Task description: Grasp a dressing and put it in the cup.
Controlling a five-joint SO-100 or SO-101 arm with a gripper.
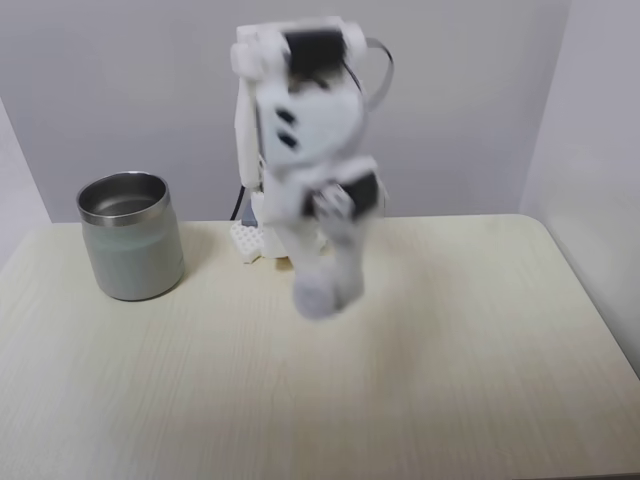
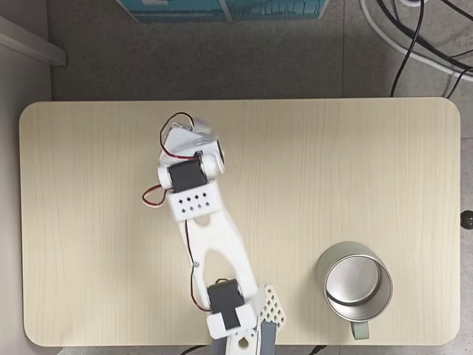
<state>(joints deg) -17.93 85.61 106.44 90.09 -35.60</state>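
The pale wood-grain table (image 2: 355, 148) with rounded corners fills most of a fixed view taken from above; in the other fixed view its near edge is cut off by the frame bottom. Broad bare board lies on either side of the arm, and grey floor (image 2: 222, 59) with dark cables (image 2: 414, 37) borders the far edge.

The white arm (image 2: 214, 244) rises from a base (image 2: 236, 329) at the near table edge, partly cropped by the frame bottom in the view from above. In the view facing the arm (image 1: 300, 150), motion blur smears its whole outline, so joints and finger edges are hard to make out.

The cup (image 1: 131, 236), pale grey-green with a steel rim, stands upright near the table's left side in the facing view, well apart from the arm. Seen from above, the cup (image 2: 355, 282) sits near the table's near edge, its interior showing bare metal.

The gripper (image 1: 325, 290) hangs above the table surface in mid-air. A blurred white rounded mass at its tip appears to be the dressing (image 1: 318, 298), seemingly clamped between the fingers, though blur prevents certainty. From above, the gripper (image 2: 201, 140) points toward the table's far edge, and the dressing (image 2: 214, 146) is barely separable from the white fingers.
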